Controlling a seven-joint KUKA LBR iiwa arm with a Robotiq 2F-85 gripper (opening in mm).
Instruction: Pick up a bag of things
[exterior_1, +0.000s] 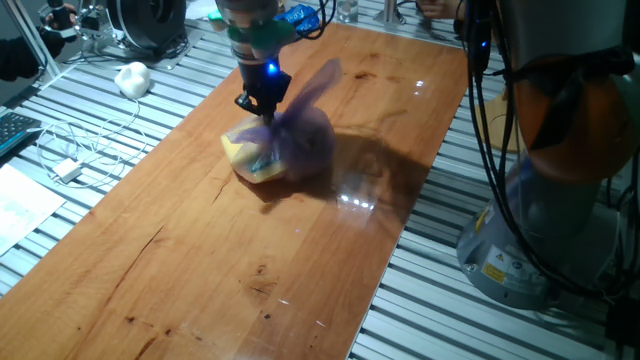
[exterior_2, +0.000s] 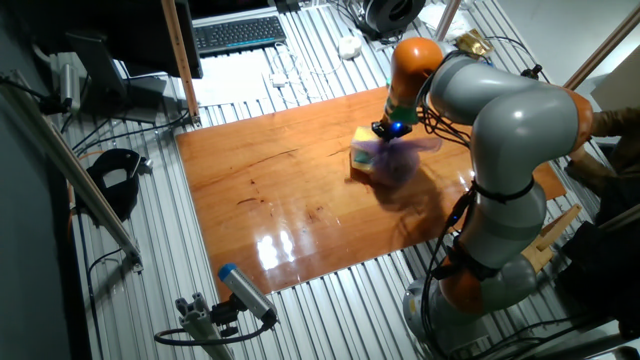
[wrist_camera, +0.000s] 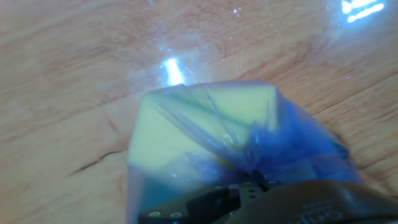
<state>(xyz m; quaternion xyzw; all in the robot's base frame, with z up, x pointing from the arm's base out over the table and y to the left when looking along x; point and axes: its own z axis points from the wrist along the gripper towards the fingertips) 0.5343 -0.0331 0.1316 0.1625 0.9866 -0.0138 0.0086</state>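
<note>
The bag of things (exterior_1: 285, 140) sits on the wooden tabletop (exterior_1: 200, 260), toward its far half and roughly midway between the long edges, yellow contents showing through the purple plastic. The gripper (exterior_1: 262, 104) is down on the bag's top beside the loose twisted tail; its jaws pinch the plastic. Bare wood lies all round. A white lumpy object (exterior_1: 132, 78) rests off the tabletop's edge, well apart.

Overhead glare on tabletop (exterior_1: 300, 250); hand view soft, perhaps motion-blurred; shadow beside the bag dark.
</note>
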